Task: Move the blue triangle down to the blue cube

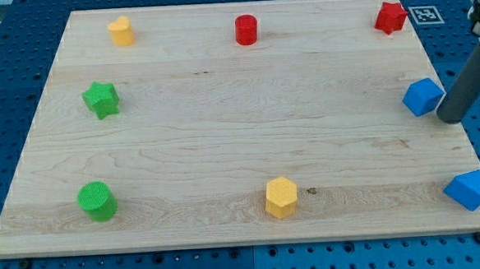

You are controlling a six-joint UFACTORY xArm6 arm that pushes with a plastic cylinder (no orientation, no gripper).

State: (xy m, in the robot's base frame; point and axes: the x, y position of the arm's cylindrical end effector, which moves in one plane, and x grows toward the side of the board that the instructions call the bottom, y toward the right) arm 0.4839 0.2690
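Two blue blocks lie near the board's right edge. The upper one (423,96) looks blocky, like a cube. The lower one (468,190), at the bottom right corner, looks wedge-shaped, like a triangle. My tip (450,120) is at the right edge of the board, just right of the upper blue block and slightly below it, very close to or touching it. The lower blue block is well below the tip.
A red star (390,17) is at the top right, a red cylinder (246,29) at top centre and a yellow block (120,31) at top left. A green star (101,100) and a green cylinder (97,200) are on the left. A yellow hexagon (281,197) is at bottom centre.
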